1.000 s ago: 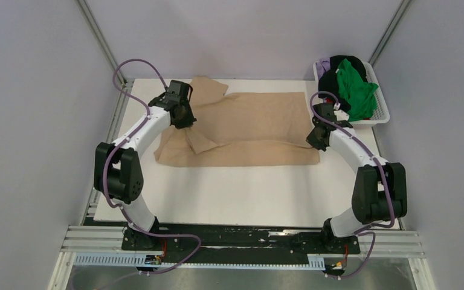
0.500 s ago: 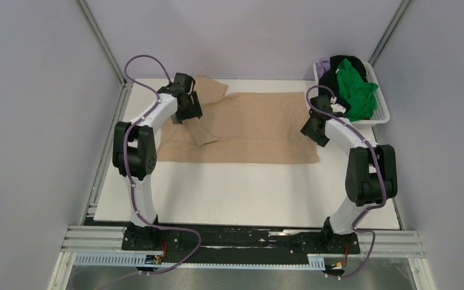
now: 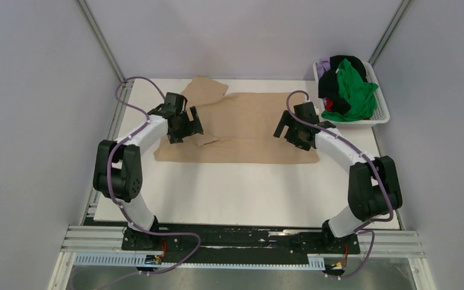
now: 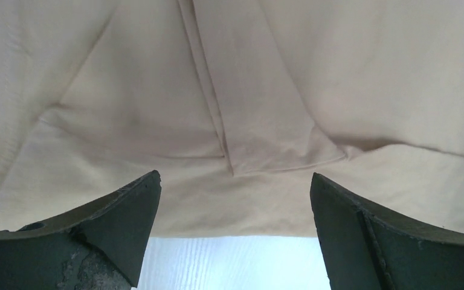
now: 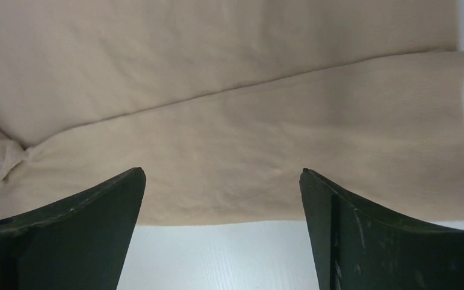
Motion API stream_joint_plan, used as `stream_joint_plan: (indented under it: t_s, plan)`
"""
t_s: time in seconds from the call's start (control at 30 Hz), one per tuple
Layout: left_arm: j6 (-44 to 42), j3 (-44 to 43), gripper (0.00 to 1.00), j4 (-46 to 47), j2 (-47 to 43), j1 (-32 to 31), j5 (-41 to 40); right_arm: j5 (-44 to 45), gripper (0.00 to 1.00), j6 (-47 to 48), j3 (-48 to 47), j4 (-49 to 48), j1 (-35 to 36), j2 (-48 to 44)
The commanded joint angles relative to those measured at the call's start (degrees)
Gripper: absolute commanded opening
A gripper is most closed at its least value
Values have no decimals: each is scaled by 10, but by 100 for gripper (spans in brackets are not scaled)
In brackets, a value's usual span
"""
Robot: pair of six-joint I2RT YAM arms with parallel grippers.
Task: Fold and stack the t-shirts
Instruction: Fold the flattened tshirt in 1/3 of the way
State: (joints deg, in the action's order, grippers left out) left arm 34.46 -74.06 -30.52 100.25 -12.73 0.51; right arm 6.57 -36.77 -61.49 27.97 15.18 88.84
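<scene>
Tan t-shirt (image 3: 248,130) lies spread on the tabletop (image 3: 241,187) toward 12 o'clock; left end effector (image 3: 185,129) over its 9 o'clock end, right end effector (image 3: 286,133) near 3 o'clock, both spread wide, holding nothing

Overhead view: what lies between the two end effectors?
Only the tan t-shirt spans the stretch from the left end effector to the right end effector, as the top view shows.
</scene>
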Motion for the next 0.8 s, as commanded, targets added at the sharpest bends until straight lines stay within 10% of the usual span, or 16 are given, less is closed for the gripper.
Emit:
stream_joint_plan:
  t_s: [0.0,0.4,0.77]
  plan:
    - [33,77,100,101,-11,3,53,-110,100,50,12,-121,10,59]
    - [48,224,100,137,-49,3,71,-118,100,-13,169,-129,26,10]
    - [92,408,100,49,-306,0,66,-161,100,-72,327,3,84,-190]
